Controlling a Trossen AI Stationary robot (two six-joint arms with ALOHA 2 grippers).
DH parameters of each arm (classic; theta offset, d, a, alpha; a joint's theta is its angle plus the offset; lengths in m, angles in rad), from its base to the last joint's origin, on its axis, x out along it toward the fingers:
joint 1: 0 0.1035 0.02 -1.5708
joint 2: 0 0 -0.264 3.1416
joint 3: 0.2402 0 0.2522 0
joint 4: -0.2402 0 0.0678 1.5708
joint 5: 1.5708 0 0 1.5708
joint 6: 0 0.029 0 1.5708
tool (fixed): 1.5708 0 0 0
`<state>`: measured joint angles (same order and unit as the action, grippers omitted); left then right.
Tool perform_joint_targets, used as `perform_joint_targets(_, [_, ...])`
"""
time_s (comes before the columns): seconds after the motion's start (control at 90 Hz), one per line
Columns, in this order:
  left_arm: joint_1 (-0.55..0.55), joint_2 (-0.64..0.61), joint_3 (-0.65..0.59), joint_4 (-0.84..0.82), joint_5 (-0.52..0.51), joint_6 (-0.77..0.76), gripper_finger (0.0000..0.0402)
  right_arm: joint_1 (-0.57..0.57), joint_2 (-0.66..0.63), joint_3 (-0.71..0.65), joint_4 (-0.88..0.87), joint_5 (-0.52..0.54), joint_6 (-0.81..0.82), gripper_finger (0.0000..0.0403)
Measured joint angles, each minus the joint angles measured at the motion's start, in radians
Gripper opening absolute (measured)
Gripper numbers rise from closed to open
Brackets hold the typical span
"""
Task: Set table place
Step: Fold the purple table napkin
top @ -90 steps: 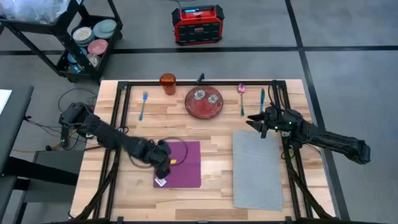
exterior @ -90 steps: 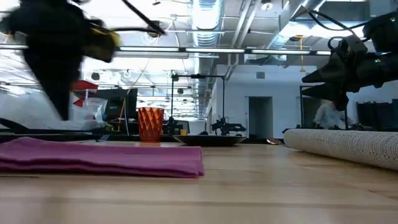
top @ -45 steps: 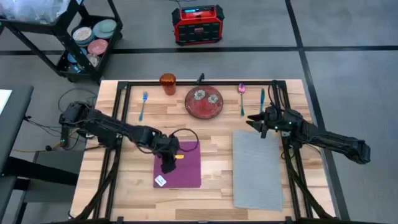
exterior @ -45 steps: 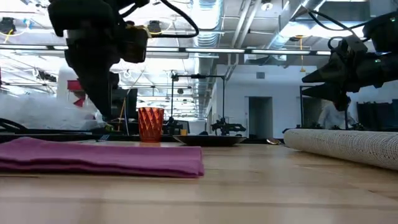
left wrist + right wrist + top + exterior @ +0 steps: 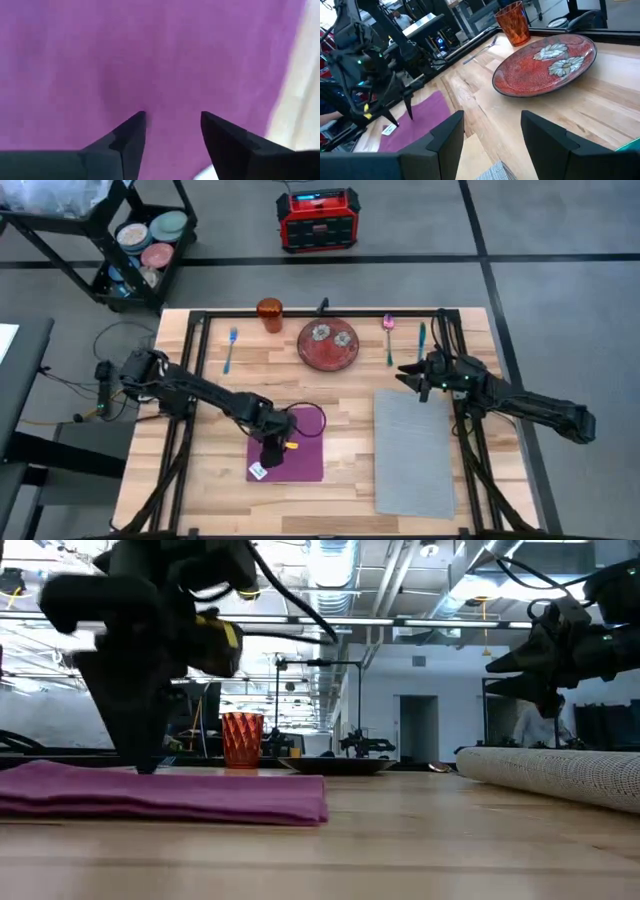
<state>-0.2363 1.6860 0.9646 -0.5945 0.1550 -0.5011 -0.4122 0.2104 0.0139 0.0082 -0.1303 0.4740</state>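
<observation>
High view: purple napkin (image 5: 297,444) lies flat on the table (image 5: 350,395), well apart from the grey placemat (image 5: 413,450), which is the landmark here. Left gripper (image 5: 271,453) points down at the napkin's middle, tips at or just above the cloth; left wrist view shows both fingers (image 5: 131,131) spread, nothing between them. White tag (image 5: 258,471) at the napkin corner away from the placemat.

Judgement: cloth is light, soft and limp; it will sag and drag, so a pinch near an edge or a raised fold should serve better than the flat centre.

Beyond the placemat's far edge: red plate (image 5: 328,345), orange cup (image 5: 270,313), blue fork (image 5: 231,347), pink spoon (image 5: 388,328), teal utensil (image 5: 421,338).

Right gripper (image 5: 410,376) hangs just beside the placemat's far corner, fingers apart, empty, waiting.
</observation>
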Motion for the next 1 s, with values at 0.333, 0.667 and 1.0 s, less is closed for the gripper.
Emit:
perform_joint_targets(0.333, [0.000, 0.062, 0.027, 0.003, -0.028, 0.027, 0.0177, 0.000, 0.000, 0.000, 0.000, -0.001, 0.029, 0.0185])
perform_joint_targets(0.667, [0.002, 0.065, 0.024, -0.010, -0.082, 0.047, 0.0031, 0.000, 0.000, 0.000, 0.000, -0.001, 0.033, 0.0185])
perform_joint_targets(1.0, [0.002, 0.050, 0.024, -0.023, -0.077, -0.046, 0.0001, -0.001, 0.000, 0.000, 0.000, -0.001, 0.033, 0.0185])
